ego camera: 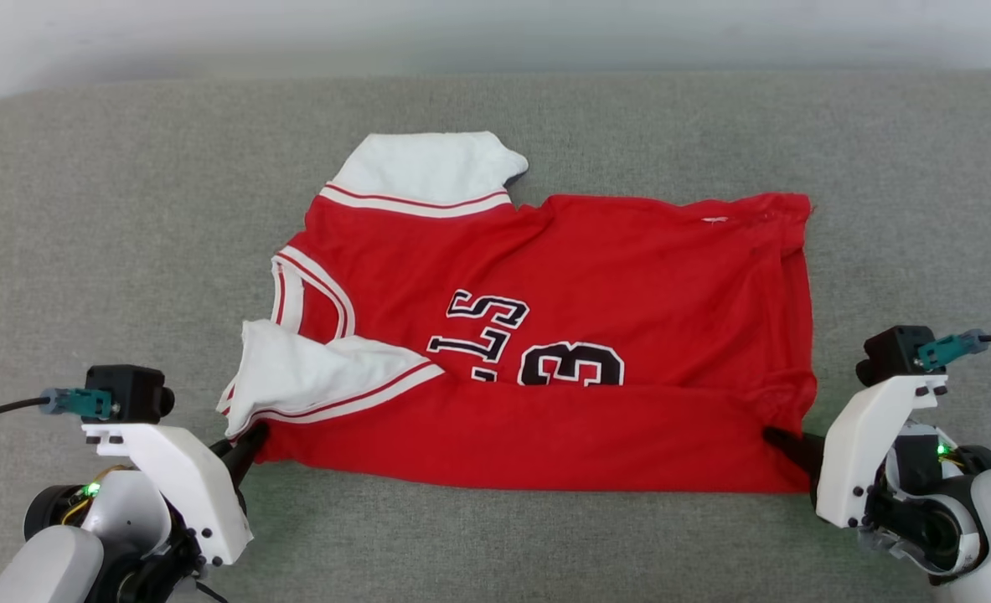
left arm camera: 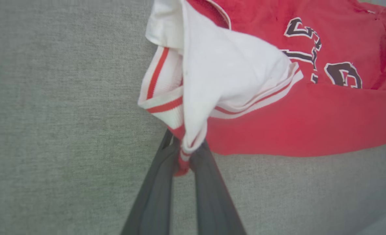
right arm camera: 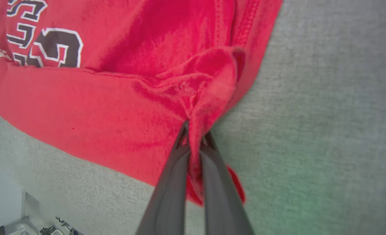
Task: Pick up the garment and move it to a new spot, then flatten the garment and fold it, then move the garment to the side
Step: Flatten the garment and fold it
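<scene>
Red jersey-style garment with white sleeves lies half-folded, its near corners clamped by left gripper and right gripper; uneven pulling could skew the fold.

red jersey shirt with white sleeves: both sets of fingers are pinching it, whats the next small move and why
Probably draw the held near edge slightly toward the robot, both sides together, to straighten it, then let go. The left fingers pinch the white-sleeve corner and the right fingers the hem corner of the red jersey shirt, and a near band already overlaps the black 13.
</scene>
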